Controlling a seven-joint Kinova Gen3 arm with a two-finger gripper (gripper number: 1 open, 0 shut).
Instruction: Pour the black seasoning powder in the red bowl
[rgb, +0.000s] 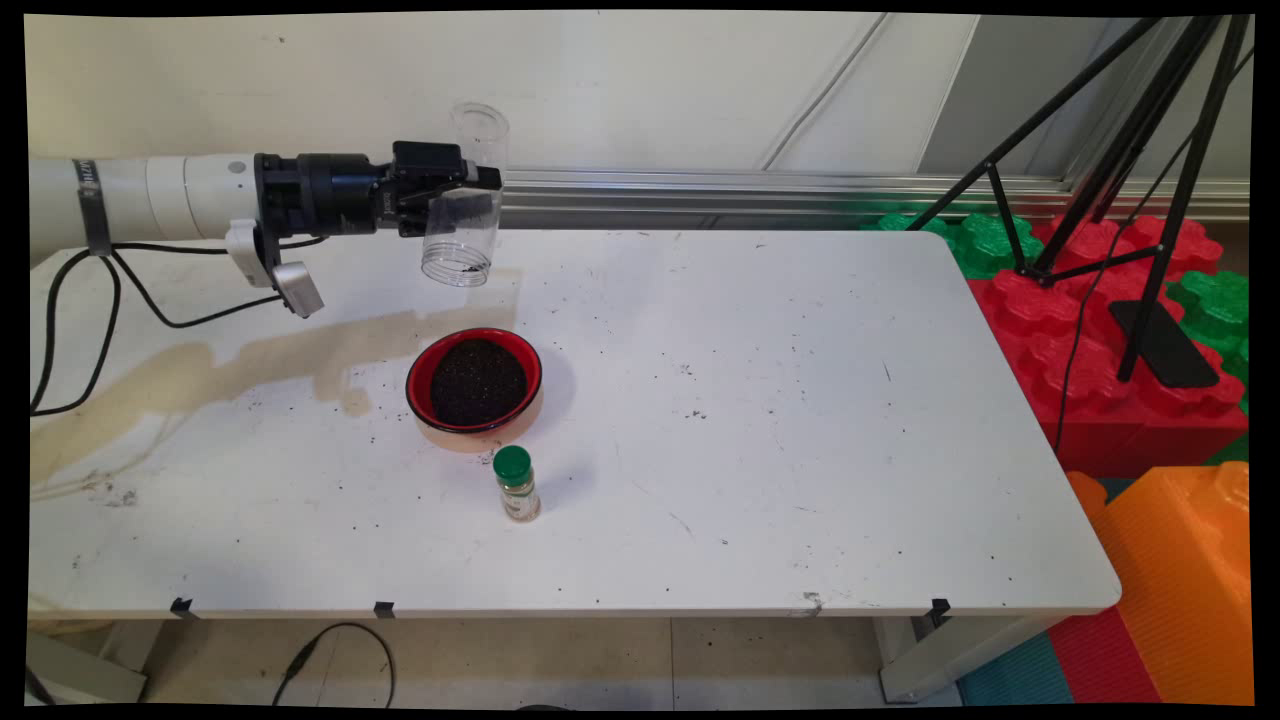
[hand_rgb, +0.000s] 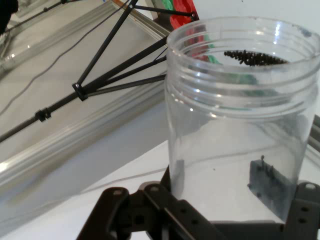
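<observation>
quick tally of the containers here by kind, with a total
clear plastic jar, held tilted with its mouth down in the gripper: 1
red bowl of dark grains, on the table: 1
spice bottle with a green cap, upright by the bowl: 1
total: 3

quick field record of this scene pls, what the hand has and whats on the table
hand: shut on clear jar, held above the table
jar tilt: upended, mouth lowermost
jar contents: few dark grains at the rim, otherwise empty
below jar: red bowl filled with dark grains
near bowl: spice bottle, green cap, upright
table: white, brownish arm shadow at left, scattered grains
</observation>
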